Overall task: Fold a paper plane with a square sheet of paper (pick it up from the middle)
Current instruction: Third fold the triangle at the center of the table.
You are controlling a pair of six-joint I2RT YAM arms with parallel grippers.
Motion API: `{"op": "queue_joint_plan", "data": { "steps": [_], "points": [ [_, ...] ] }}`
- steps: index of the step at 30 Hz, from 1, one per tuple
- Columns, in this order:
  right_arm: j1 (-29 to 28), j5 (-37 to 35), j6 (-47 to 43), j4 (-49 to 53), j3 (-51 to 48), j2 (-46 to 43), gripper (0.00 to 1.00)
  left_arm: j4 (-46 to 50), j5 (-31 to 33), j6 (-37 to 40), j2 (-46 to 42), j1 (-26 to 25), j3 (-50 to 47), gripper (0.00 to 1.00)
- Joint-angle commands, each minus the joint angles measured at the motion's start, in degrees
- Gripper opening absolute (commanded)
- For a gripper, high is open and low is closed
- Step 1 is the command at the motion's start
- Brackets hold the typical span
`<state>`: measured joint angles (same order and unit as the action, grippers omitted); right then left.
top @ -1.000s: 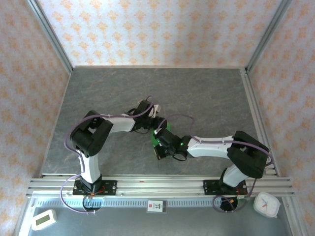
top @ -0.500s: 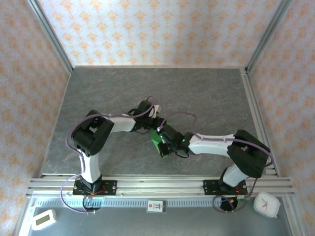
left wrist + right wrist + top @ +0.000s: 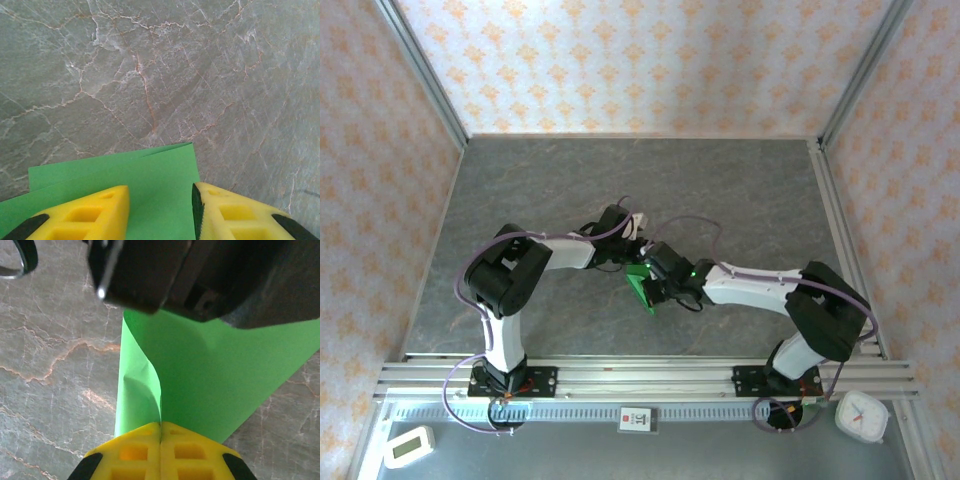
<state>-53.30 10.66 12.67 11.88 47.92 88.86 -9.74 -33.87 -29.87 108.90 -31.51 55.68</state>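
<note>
**Right gripper pinches folded green paper near mid-bench, left gripper open over it**

The sheet of paper [image 3: 641, 285] sits near the middle of the bench [image 3: 720, 190], a little nearer the near edge than the far one, where the two arms meet. From above only a small green patch of it shows between the arms' black wrists.

The right gripper [image 3: 161, 426] is fully closed. Its two yellow fingers [image 3: 127, 452] meet with no gap, and a raised edge of the paper is caught between their tips. From that pinch the paper curls upward. One flap bends over to the left and a wider, flatter part spreads away to the right across the grey stone-patterned surface. The dark body of the other arm [image 3: 200, 275] hangs over the far end of the paper.

The left gripper [image 3: 160, 192] is partly open, its yellow fingers [image 3: 75, 220] well apart. Green paper lies in the gap between them, with two layers showing and one straight edge set just behind the other. Whether those fingers touch the paper cannot be told.
</note>
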Motion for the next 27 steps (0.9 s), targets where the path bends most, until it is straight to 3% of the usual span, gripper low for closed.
{"op": "queue_joint_plan", "data": {
  "steps": [1, 27],
  "points": [
    [0.3, -2.0, -1.4, 1.7, 1.3, 1.4, 0.0, 2.6, 2.4, 1.1, 2.7, -0.4, -2.3, 0.4],
    [0.4, 1.7, 3.1, -5.3, -4.6, 2.1, 0.0, 1.5, 1.8, 0.6, 2.9, -0.4, -3.0, 0.39]
  ]
}}
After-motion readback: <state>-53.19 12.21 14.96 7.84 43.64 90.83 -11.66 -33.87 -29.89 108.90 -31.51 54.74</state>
